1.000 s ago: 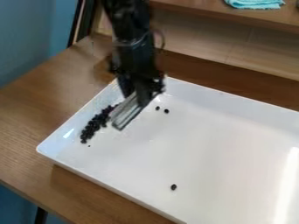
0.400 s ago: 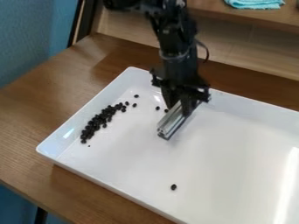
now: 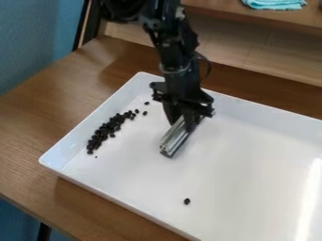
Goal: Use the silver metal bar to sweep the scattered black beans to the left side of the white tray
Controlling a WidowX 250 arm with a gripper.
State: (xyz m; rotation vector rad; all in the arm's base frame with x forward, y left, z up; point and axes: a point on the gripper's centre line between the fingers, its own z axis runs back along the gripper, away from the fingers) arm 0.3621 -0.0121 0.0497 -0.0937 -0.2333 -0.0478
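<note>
Holds grooved silvery metal bar (image 3: 174,140) by upper end, clamped in black two-finger gripper (image 3: 182,120) | Slants over white rectangular tray (image 3: 242,164) | Likely rigid, light, sturdy, slippery on smooth faces | Grip firmly across long sides, near upper end

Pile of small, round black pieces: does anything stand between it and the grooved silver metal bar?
Nothing visible does: only white tray floor separates the pile of black pieces from the silver metal bar in the black end effector.
</note>
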